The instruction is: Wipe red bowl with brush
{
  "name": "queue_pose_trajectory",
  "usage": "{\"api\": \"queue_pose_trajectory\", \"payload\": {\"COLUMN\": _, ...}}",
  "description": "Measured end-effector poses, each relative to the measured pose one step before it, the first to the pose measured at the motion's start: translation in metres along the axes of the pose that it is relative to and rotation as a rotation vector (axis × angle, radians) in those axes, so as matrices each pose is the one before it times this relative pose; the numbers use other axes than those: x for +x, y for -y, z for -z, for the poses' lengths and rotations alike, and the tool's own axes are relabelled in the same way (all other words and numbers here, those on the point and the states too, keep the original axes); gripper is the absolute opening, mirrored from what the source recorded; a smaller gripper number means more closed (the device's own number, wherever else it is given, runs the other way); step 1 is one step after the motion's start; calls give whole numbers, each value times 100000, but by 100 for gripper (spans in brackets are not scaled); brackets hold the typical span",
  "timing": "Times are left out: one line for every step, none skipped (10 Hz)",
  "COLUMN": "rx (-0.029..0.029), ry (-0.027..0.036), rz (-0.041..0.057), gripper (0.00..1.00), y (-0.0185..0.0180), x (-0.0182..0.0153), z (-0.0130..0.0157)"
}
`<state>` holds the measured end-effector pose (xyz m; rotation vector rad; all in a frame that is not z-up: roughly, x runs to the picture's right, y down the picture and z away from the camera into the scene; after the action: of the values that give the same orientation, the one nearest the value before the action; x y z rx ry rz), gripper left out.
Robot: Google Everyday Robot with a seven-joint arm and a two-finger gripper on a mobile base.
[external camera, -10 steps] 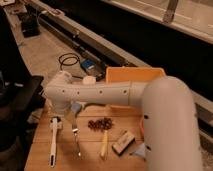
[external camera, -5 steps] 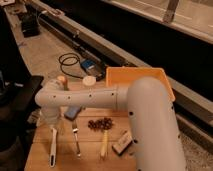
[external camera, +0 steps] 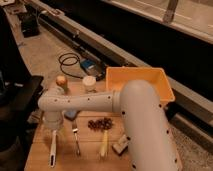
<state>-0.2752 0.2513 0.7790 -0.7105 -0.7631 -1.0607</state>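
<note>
Gripper (external camera: 53, 128) has dropped lower than 0.5 s ago and now hangs over the far end of the brush (external camera: 52, 150), near the desk's (external camera: 90, 152) left edge. Jaws spread wide, holding nothing. Brush lies flat, unmoved. Red bowl (external camera: 61, 80) sits at the far-left corner.

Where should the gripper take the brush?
Probably mid-handle, from straight above, closing across its width: the brush lies flat on the table, long and slim, with the fork close alongside. The gripper hangs over its far end.
</note>
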Motion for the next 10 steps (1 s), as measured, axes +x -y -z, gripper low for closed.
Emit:
{"api": "queue_pose_trajectory", "payload": {"rx": -479, "ry": 993, "rz": -1377, "gripper": 76, "y": -222, "x": 140, "z": -431}}
{"api": "queue_pose_trajectory", "payload": {"rx": -950, "ry": 566, "rz": -1398, "gripper": 66, "y": -431, "x": 113, "z": -357}}
{"api": "queue_pose_trajectory", "payload": {"rx": -149, "ry": 54, "rz": -620, "gripper": 58, "y": -152, "x": 13, "z": -36}}
{"api": "queue_pose_trajectory", "payload": {"rx": 343, "ry": -76, "rz": -805, "gripper": 48, "y": -107, "x": 15, "z": -37}}
{"api": "queue_pose_trajectory", "payload": {"rx": 453, "ry": -237, "rz": -1167, "gripper": 37, "y": -73, "x": -17, "z": 10}}
{"api": "queue_pose_trajectory", "payload": {"rx": 578, "ry": -630, "rz": -10, "gripper": 25, "y": 33, "x": 17, "z": 237}}
{"api": "queue_pose_trajectory", "payload": {"rx": 940, "ry": -843, "rz": 6, "gripper": 16, "y": 61, "x": 15, "z": 405}}
{"api": "queue_pose_trajectory", "payload": {"rx": 1536, "ry": -1171, "rz": 98, "gripper": 6, "y": 115, "x": 89, "z": 673}}
{"api": "queue_pose_trajectory", "payload": {"rx": 1742, "ry": -1237, "rz": 286, "gripper": 1, "y": 188, "x": 116, "z": 724}}
{"api": "queue_pose_trajectory", "payload": {"rx": 1240, "ry": -1144, "rz": 291, "gripper": 0, "y": 147, "x": 121, "z": 611}}
